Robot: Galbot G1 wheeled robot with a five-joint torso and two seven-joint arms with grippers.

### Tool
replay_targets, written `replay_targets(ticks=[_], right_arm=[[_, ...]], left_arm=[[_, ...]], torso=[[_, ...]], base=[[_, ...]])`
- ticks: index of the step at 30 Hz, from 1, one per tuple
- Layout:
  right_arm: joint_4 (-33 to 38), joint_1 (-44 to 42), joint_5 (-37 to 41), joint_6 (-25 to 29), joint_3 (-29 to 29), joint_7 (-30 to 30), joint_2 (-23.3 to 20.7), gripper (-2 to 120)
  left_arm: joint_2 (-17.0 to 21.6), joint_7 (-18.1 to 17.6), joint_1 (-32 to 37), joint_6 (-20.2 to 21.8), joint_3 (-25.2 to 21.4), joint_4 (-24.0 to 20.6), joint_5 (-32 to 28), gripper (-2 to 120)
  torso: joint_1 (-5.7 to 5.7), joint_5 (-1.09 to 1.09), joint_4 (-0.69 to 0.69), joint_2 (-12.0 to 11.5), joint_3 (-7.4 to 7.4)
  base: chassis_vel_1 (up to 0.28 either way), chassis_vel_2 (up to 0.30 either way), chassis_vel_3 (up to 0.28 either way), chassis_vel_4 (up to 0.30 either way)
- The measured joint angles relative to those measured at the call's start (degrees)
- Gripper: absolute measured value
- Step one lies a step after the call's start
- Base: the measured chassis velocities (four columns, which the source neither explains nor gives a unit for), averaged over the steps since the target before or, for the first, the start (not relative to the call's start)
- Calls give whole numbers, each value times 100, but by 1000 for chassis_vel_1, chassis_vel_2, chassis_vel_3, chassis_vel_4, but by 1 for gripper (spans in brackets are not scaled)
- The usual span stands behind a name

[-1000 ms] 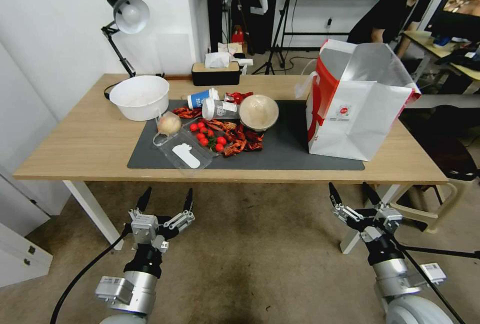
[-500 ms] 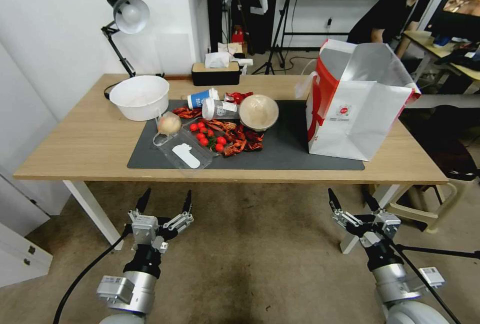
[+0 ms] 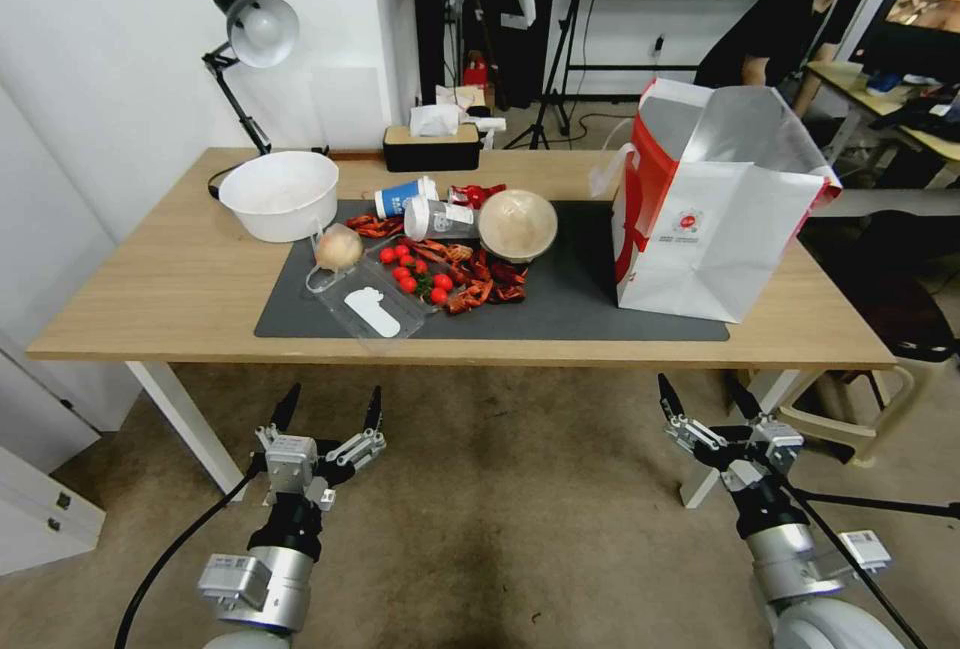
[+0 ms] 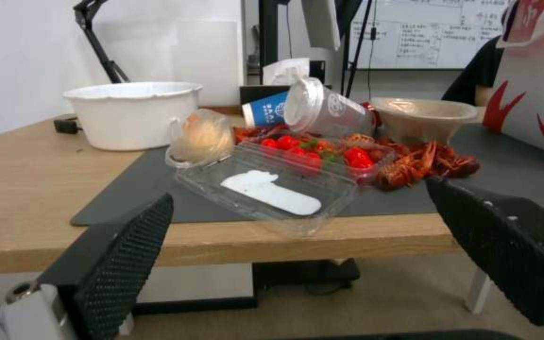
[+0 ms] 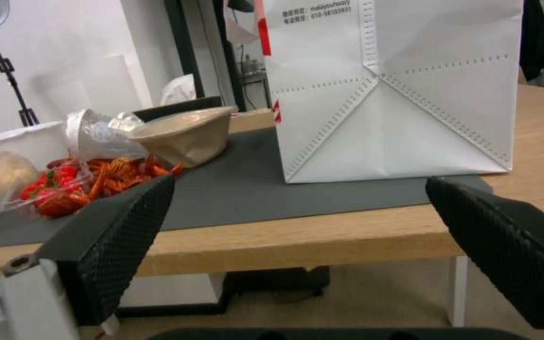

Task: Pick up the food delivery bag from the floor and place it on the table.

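Left gripper point(image 3: 329, 407) and right gripper point(image 3: 703, 397): both sets of jaws spread wide and empty, held in the air, just short of the near edge of the tabletop point(image 3: 170, 289) and a little above its level.

Food delivery bag point(image 3: 712, 214): one, already standing upright on the tabletop, beyond the right jaws, its base partly on the dark mat point(image 3: 580, 299) and its mouth open to the foil lining. As seen from the right wrist, its folded, creased white face point(image 5: 398, 94) stands squarely ahead between the two jaws.

Handling, as judged: paper walls, thin and easily crushed; probably light if empty, though its contents are hidden. The walls would buckle under a hard squeeze. The stiffer folded upper rim, or the two red side gussets taken together, look the safer holds.

Count, outward from the left jaws: one clear plastic clamshell point(image 4: 272, 189), several cherry tomatoes point(image 3: 408, 274), a heap of crayfish point(image 3: 475, 284), one tan bowl point(image 3: 517, 224), two tipped cups point(image 3: 420, 209), one white plastic bowl point(image 3: 280, 194), one tissue box point(image 3: 432, 147), one desk lamp point(image 3: 250, 39).
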Motion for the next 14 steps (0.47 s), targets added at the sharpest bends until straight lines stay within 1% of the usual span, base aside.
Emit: replay_targets(ticks=[14], right_arm=[[6,0,2,2,2,-4,-3,100]], left_arm=[[0,-2,2,4,4,0,1,100]], torso=[[0,0,0,0,0]], base=[[0,0,0,0]])
